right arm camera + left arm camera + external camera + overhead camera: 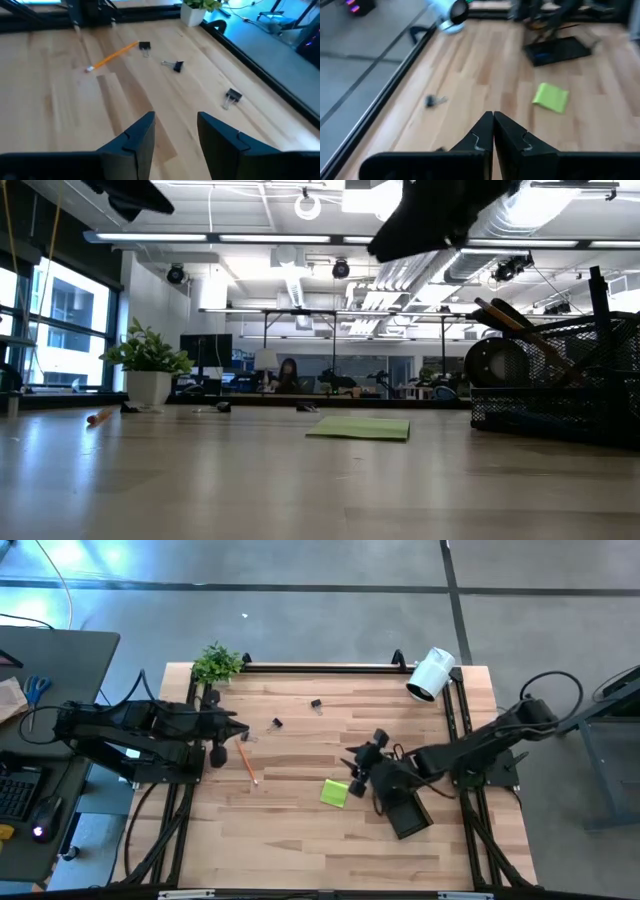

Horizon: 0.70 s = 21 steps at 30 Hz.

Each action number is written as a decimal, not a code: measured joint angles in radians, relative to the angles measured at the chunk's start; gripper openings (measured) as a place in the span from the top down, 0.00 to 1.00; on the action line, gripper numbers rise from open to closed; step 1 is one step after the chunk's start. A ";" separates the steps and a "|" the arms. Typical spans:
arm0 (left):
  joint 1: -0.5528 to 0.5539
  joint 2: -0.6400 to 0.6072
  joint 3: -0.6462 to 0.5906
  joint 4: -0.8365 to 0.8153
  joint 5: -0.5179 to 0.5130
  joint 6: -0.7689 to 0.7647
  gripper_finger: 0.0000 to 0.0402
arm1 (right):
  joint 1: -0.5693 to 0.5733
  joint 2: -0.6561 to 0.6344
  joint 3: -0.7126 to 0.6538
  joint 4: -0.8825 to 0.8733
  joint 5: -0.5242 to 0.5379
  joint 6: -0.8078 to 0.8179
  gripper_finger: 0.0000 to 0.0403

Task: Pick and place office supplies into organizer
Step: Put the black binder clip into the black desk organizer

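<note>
Currently my right gripper (175, 137) hangs above bare wood with its fingers apart and nothing between them; in the high view it sits just beside the organizer (405, 810), on the side toward the sticky-note pad (335, 792). The organizer, near the table's right side, already holds some dark handles in its cup section, seen in the low view; I cannot tell which items they are.

Loose items left: the orange pencil (111, 56) and three black clips, one (144, 46) touching the pencil's tip, one (177, 65) mid-table, one (232, 96) nearer the table edge.

Left gripper (493, 131) is pressed together, empty, moving over the left side near the pencil.

Risks as I judge them:
- Pad lies flat; a straight-down pinch may skid over it or push it into the organizer.
- Clips are tiny; a slightly off approach flicks them toward the edge rail.
- Pencil may roll when one finger lands first.
- Pencil sits close to the left arm; reaching with the right invites an arm collision.
</note>
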State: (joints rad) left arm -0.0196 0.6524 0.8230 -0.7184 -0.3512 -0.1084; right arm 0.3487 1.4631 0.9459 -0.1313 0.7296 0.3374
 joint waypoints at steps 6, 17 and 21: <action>0.000 0.046 0.000 -0.018 -0.027 -0.048 0.99 | -0.072 0.039 0.000 0.135 -0.037 -0.156 0.65; 0.007 0.280 0.000 0.069 -0.258 -0.143 0.99 | -0.283 0.042 0.001 0.376 -0.336 -0.355 0.65; 0.068 0.338 0.000 0.159 -0.232 -0.147 0.99 | -0.364 0.042 0.001 0.325 -0.363 -0.338 0.65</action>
State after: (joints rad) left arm 0.0479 0.9900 0.8234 -0.5596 -0.5837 -0.2551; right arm -0.0153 1.5047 0.9466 0.1936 0.3667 -0.0004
